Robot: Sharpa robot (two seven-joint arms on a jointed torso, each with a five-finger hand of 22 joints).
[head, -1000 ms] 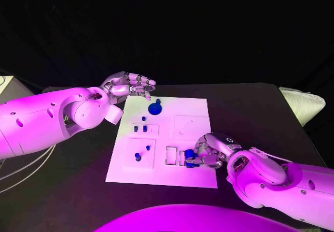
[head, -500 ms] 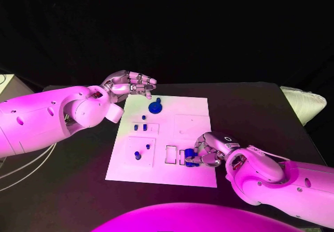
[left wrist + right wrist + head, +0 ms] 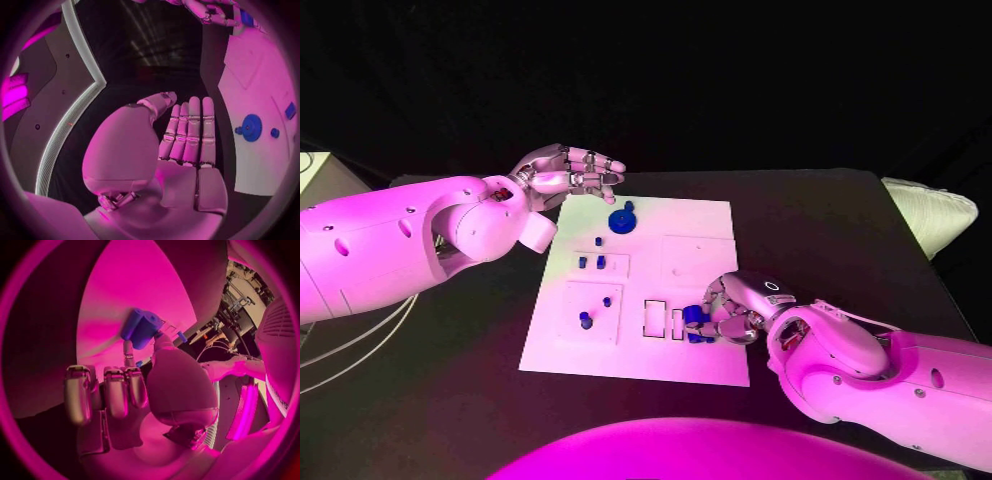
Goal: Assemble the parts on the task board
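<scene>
Right hand: the right hand (image 3: 737,312) grips a blue part (image 3: 692,316) at the task board (image 3: 711,365)'s near right area.
Board's left side: small blue pieces (image 3: 586,321) stand there.
Left hand: the left hand (image 3: 571,172) hovers empty, fingers loosely curled, just beyond the far left corner, near a round blue part (image 3: 622,222).

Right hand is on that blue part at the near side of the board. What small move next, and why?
Probably ease the right hand down to seat the blue part it holds into the slot area beside the rectangular cutout on the task board. The left hand hovers off the far corner, holding nothing, so nothing blocks this.
</scene>
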